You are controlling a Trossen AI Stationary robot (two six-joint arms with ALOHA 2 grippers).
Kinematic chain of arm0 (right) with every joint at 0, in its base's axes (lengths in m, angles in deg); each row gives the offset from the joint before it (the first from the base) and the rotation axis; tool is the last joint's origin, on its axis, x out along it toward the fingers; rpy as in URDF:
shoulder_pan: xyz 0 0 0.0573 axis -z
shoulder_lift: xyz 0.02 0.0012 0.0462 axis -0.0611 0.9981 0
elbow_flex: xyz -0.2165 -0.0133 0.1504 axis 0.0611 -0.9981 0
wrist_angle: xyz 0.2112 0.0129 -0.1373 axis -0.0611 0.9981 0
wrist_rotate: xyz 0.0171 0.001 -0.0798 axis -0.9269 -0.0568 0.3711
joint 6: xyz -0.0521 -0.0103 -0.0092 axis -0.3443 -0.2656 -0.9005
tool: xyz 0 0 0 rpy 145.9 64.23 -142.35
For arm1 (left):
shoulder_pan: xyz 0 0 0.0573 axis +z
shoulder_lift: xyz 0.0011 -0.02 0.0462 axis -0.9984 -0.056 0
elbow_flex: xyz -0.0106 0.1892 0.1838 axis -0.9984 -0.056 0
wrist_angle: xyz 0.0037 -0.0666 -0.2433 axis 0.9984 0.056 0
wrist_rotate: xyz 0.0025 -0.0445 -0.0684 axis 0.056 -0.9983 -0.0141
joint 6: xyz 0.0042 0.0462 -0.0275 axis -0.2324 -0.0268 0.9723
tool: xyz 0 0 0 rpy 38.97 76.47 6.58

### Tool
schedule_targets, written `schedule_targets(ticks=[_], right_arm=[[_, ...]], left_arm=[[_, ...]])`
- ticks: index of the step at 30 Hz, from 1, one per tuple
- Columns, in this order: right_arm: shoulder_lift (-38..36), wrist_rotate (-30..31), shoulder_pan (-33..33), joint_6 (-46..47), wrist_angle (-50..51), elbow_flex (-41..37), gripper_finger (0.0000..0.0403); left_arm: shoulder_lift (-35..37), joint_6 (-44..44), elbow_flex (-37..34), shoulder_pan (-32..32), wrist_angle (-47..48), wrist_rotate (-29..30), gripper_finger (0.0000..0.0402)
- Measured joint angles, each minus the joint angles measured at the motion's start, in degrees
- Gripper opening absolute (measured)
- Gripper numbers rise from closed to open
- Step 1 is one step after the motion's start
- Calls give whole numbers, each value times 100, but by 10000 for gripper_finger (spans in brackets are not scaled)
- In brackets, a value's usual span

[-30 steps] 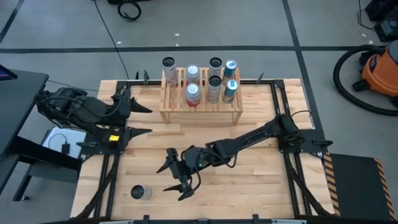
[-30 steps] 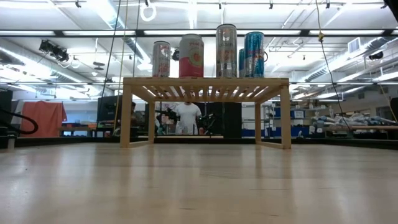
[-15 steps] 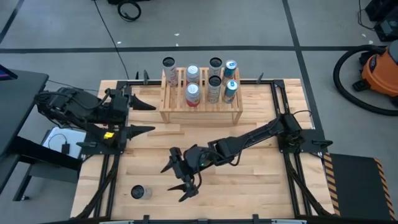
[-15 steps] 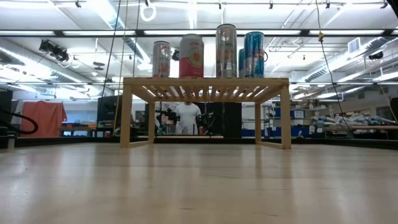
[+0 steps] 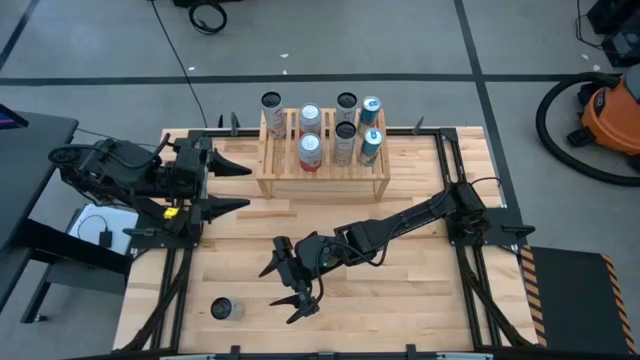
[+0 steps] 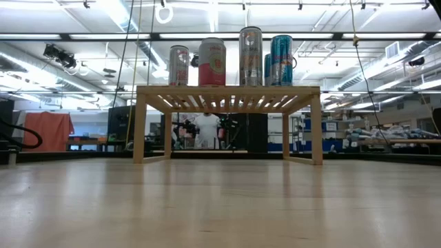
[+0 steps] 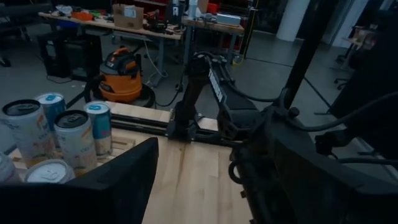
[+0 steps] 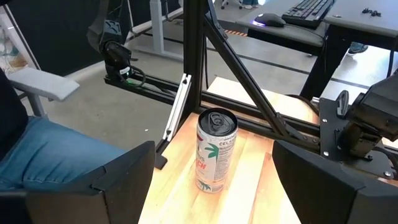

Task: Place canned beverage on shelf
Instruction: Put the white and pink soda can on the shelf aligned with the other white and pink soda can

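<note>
A white canned beverage with red lettering [image 5: 224, 309] stands upright on the table near its front left corner; it also shows in the right wrist view [image 8: 216, 151]. My right gripper [image 5: 281, 294] is open and empty. It points toward the can from the can's right and is still apart from it. The pale wooden shelf [image 5: 322, 152] stands at the table's far edge with several cans on its slatted top [image 6: 227, 91]. My left gripper [image 5: 248, 187] is open and empty, left of the shelf.
Black frame rails [image 5: 176, 290] run along the table's left and right edges. An orange shop vacuum [image 5: 610, 110] stands on the floor at the far right. A seated person's leg in jeans [image 8: 43, 155] shows beyond the table's front edge. Bare wood lies between the can and the shelf.
My left gripper has drifted a little toward the table's far edge, still open. The can and the shelf have not moved.
</note>
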Motion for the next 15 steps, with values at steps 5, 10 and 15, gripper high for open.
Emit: schedule_targets(ticks=[5,10,15], right_arm=[[0,0,0,0,-5,0,334],[-125,5,-14,-1,102,-2,334],[-593,247,-59,-7,156,2,334]], left_arm=[[-55,-70,2,175,30,21,316],[-42,94,2,268,837,31,316],[-214,733,0,242,2060,20,316]])
